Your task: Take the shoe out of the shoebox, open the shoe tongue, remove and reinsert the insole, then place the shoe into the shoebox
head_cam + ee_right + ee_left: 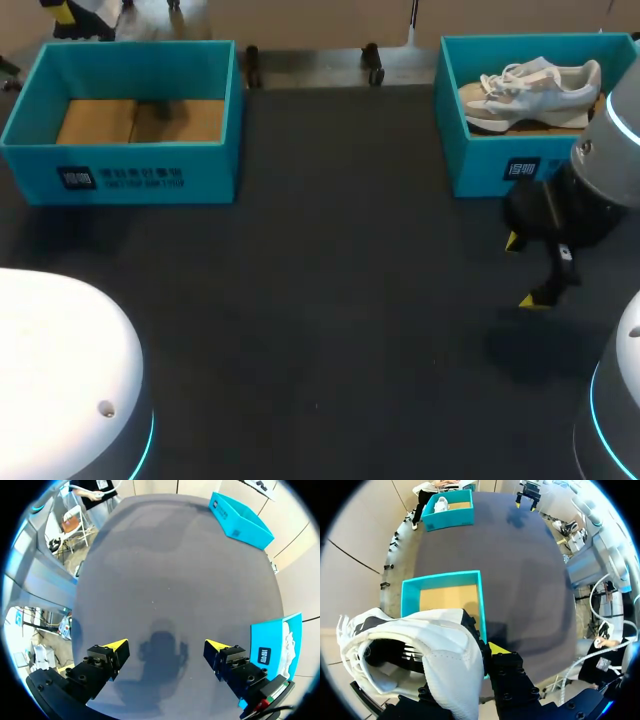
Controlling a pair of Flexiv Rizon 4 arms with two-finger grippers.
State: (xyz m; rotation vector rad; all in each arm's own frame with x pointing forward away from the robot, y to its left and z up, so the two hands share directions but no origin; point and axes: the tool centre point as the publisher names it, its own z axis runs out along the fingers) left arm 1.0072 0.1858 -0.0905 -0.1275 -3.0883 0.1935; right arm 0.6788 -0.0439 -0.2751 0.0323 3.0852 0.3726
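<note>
White shoe (435, 650), teal shoebox (480, 165) (brown inside), dark grey table (330, 300).

Print stands only on the two shoeboxes. In the head view, the near shoebox (480, 150), just behind the right gripper (522, 270), has a dark square logo panel (522, 168) with white characters on its front wall. The arm partly hides it, and the characters are too small to read. The far shoebox (215, 150), well apart from that gripper across the table, carries the same panel followed by two lines of characters (140, 179), also too small to make out. In the right wrist view the panel shows on the box wall beside the gripper, unreadable.
</note>
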